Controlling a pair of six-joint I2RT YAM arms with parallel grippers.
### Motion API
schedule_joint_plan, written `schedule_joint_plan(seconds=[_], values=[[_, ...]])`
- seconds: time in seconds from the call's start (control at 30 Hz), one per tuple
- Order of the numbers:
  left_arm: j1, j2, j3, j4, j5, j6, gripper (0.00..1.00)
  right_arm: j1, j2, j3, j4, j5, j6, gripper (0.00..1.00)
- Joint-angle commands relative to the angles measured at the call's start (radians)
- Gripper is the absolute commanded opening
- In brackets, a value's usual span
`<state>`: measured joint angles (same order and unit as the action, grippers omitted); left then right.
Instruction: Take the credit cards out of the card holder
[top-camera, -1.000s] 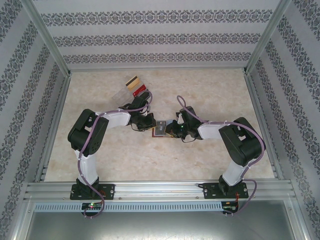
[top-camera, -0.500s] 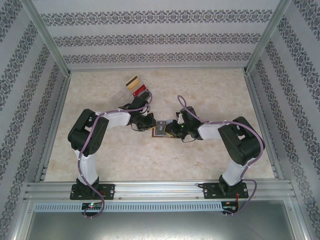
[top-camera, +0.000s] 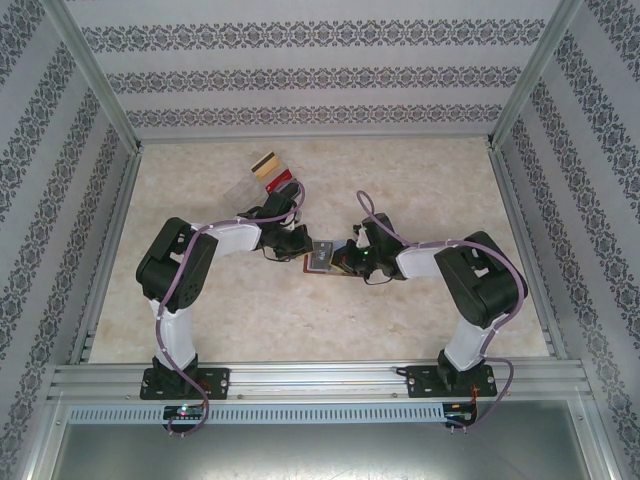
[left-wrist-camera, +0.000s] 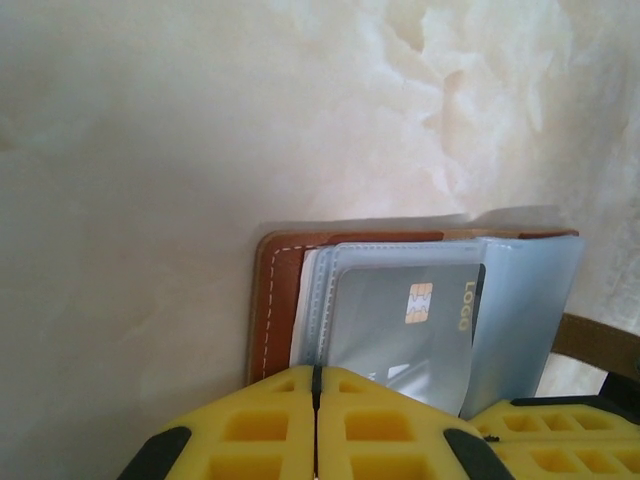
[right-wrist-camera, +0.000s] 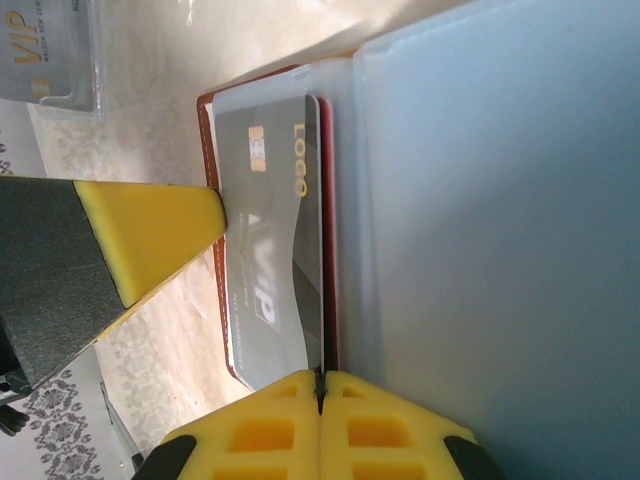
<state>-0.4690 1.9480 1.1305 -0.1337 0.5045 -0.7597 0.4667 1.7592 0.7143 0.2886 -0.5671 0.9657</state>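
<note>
The brown leather card holder (top-camera: 320, 259) lies open mid-table between both arms, its clear sleeves fanned out. A grey chip card (left-wrist-camera: 405, 325) sits in a sleeve over the brown cover (left-wrist-camera: 268, 300). My left gripper (left-wrist-camera: 317, 378) is shut on the near edge of the holder's sleeves (top-camera: 304, 252). My right gripper (right-wrist-camera: 322, 384) is shut on the long edge of the grey card (right-wrist-camera: 270, 260), beside a large clear sleeve (right-wrist-camera: 480, 200); in the top view it meets the holder from the right (top-camera: 343, 262). The left finger (right-wrist-camera: 150, 235) presses the holder's other side.
At the back left of the table lie a gold card (top-camera: 265, 163), a red card (top-camera: 282, 180) and a clear sleeve (top-camera: 240, 190). A VIP card in clear plastic (right-wrist-camera: 45, 50) shows beyond the holder. Aluminium frame posts and patterned walls ring the table (top-camera: 430, 190).
The right gripper's jaws have closed on the grey card's edge. Both arms and the holder have barely shifted.
</note>
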Motion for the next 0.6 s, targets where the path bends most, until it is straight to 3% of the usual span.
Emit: schedule_joint_plan(seconds=[0.0,0.37,0.57], values=[[0.007,0.069,-0.023,-0.143,-0.061,0.019,0.08,-0.025,-0.026,-0.039,-0.011,0.017,-0.023,0.00],[0.009,0.068,0.032,-0.171,-0.050,0.058,0.11,-0.066,-0.094,-0.100,-0.049,0.012,-0.067,0.00],[0.008,0.027,0.052,-0.139,0.019,0.066,0.14,-0.063,-0.101,-0.079,-0.023,-0.035,-0.082,0.00]])
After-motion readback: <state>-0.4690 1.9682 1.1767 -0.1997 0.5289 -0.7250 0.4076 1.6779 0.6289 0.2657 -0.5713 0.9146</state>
